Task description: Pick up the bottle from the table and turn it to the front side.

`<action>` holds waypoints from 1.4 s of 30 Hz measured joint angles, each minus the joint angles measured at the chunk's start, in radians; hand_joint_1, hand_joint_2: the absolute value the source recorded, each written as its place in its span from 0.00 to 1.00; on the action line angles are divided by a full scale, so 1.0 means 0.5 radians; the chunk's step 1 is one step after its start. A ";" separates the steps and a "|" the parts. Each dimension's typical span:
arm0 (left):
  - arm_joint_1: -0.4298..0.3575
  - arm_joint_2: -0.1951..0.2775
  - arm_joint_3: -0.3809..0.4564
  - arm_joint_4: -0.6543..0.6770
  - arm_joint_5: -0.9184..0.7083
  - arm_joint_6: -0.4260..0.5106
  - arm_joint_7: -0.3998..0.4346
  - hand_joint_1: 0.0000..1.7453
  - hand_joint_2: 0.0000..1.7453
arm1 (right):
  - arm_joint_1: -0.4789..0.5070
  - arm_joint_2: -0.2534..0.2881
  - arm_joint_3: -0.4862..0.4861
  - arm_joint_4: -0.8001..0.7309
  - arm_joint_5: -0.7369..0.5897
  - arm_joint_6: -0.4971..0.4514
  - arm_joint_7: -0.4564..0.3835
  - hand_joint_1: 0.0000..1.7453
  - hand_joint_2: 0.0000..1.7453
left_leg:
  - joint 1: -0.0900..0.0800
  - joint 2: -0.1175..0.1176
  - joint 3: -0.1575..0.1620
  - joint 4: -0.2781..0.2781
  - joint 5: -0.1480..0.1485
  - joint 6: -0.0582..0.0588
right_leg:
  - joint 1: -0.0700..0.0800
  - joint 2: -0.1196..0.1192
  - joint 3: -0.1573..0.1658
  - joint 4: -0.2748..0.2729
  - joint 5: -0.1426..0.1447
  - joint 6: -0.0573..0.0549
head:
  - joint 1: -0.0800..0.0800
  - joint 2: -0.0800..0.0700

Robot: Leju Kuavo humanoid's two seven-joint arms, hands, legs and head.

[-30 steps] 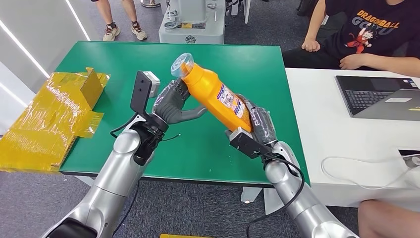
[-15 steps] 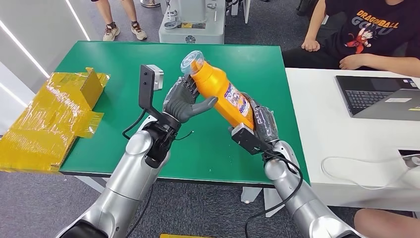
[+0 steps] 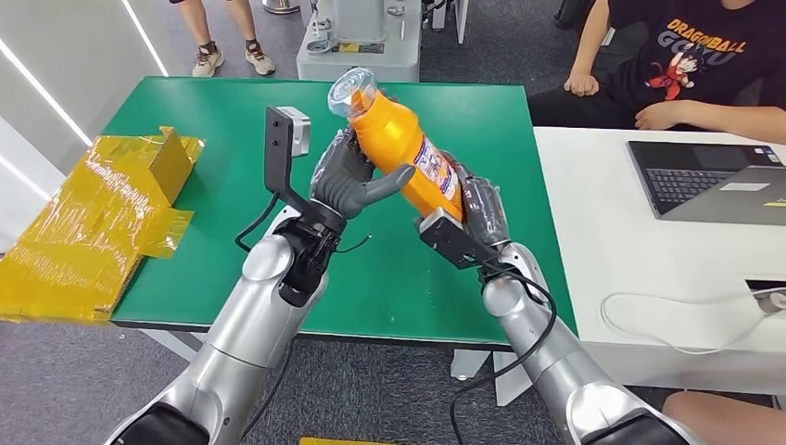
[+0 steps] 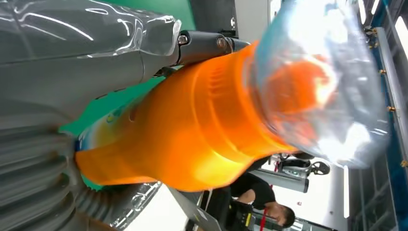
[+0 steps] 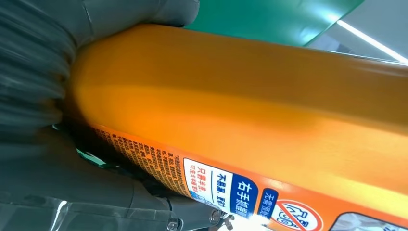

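At the far left a crumpled yellow box hangs off the edge of the green table. Next comes the left hand, raised above the table, its fingers extended behind the upper body of the orange bottle and its thumb spread open. The bottle is held in the air over the table, tilted, with its clear cap up and leaning to the left. The right hand wraps around the bottle's lower end, fingers closed on it just beside the printed label. Further right, a laptop lies on a white table, where a person sits.
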 joint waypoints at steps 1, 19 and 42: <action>-0.001 0.010 0.000 0.002 -0.020 -0.001 -0.011 0.00 1.00 | -0.003 0.008 0.000 -0.002 -0.002 0.007 -0.005 1.00 1.00 | 0.000 0.000 0.000 0.000 0.000 0.000 | 0.000 0.000 0.000 0.000 0.000 0.000 | 0.000 0.000; 0.023 0.164 0.020 0.042 -0.187 -0.029 -0.093 0.00 1.00 | 0.044 0.052 0.008 -0.183 -0.008 0.098 0.061 1.00 1.00 | 0.000 0.000 0.000 0.000 0.000 0.000 | 0.000 -0.001 0.000 -0.001 0.000 0.000 | 0.000 0.000; 0.069 0.159 0.036 0.039 -0.172 0.052 -0.043 0.52 1.00 | 0.100 0.063 0.008 -0.020 -0.022 0.092 0.054 1.00 1.00 | 0.000 -0.001 -0.001 0.000 0.000 0.000 | 0.000 -0.001 0.000 0.000 0.000 0.000 | 0.000 0.000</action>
